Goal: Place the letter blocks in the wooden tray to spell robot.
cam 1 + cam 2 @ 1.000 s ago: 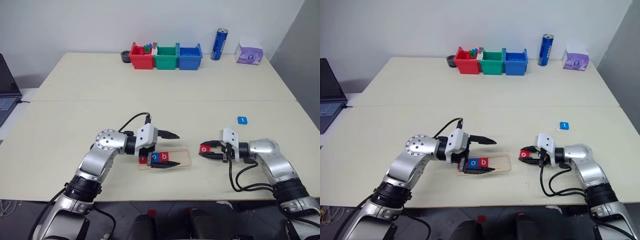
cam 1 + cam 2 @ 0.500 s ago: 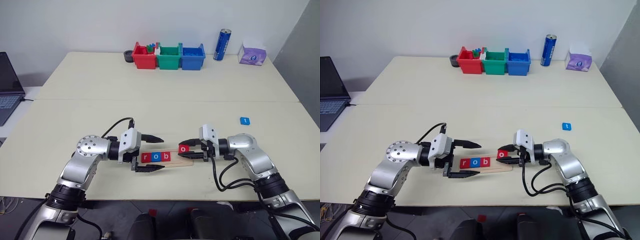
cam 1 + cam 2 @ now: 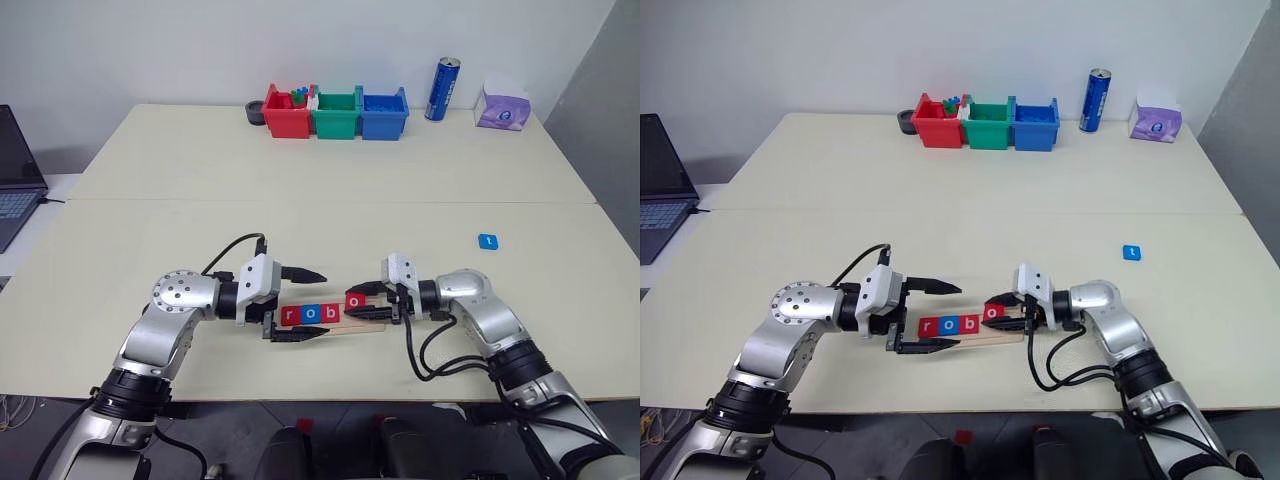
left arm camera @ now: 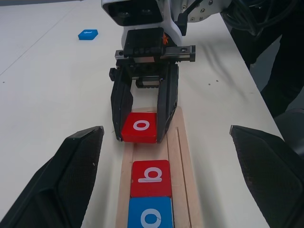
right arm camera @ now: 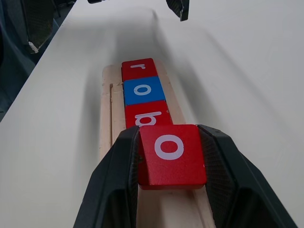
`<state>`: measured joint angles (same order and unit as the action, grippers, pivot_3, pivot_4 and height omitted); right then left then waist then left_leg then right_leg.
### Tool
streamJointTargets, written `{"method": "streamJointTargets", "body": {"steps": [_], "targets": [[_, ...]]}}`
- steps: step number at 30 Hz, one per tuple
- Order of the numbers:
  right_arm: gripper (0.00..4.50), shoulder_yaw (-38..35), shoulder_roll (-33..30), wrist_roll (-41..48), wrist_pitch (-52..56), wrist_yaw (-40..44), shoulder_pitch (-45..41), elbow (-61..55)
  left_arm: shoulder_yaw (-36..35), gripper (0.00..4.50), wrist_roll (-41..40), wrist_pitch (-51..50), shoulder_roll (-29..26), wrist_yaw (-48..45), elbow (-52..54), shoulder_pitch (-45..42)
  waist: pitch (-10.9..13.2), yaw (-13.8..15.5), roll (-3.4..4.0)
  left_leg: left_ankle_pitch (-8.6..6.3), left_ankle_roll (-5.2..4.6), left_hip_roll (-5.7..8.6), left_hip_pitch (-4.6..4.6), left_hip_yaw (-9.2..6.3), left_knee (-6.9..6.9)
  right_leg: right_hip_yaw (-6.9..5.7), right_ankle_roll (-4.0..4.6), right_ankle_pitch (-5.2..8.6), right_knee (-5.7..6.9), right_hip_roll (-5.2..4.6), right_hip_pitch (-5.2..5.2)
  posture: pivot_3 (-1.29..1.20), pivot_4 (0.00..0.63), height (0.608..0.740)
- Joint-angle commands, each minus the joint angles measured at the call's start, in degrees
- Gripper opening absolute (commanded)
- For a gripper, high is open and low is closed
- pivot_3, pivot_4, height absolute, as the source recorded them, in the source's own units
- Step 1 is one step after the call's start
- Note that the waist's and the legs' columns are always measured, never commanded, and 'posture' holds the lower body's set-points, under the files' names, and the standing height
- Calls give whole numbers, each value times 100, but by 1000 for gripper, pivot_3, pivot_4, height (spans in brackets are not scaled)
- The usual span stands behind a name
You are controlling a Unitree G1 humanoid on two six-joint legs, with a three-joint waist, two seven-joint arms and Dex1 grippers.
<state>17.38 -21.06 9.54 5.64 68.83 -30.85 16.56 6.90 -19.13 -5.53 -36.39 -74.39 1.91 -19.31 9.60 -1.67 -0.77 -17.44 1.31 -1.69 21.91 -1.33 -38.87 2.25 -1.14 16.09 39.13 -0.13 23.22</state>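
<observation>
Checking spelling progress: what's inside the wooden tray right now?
Three tiles lie in the wooden tray: red r, blue o, red b. The right pincer holds a red o over the next slot, hiding it.

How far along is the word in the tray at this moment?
Done: red r, blue o and red b sit in the wooden tray. In hand: the right claw holds the second o over the next slot. Left: seat it, then fetch the blue t.

Right gripper (image 3: pixel 362 303) holds red o block (image 3: pixel 353 300) over wooden tray (image 3: pixel 372 324).
</observation>
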Motion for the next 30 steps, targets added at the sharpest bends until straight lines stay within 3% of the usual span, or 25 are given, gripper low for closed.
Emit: {"method": "streamJointTargets", "body": {"steps": [1,23,26,30], "targets": [[1613,72,20,-56,-221,144,-132,27,-134,4500,-113,65,-68,29,223,27,0,0,0,0,0,0,0,-1,0,0,0,0,0,0,0,0,150,740],[1613,154,115,-219,-557,278,-294,543,-253,4500,-160,0,-220,134,373,197,0,-1,0,0,0,-1,-1,0,0,0,0,0,2,0,0,0,150,740],[2457,150,114,-214,-564,296,-324,595,-251,4500,-158,-4,-217,141,381,192,0,-1,0,0,0,-1,-1,0,0,1,0,0,2,-1,0,0,150,740],[3911,135,95,-171,-506,354,-325,572,-238,4500,-164,-15,-207,139,394,179,0,-2,0,0,0,-1,-1,0,0,1,0,0,3,-1,0,0,150,740]]}}
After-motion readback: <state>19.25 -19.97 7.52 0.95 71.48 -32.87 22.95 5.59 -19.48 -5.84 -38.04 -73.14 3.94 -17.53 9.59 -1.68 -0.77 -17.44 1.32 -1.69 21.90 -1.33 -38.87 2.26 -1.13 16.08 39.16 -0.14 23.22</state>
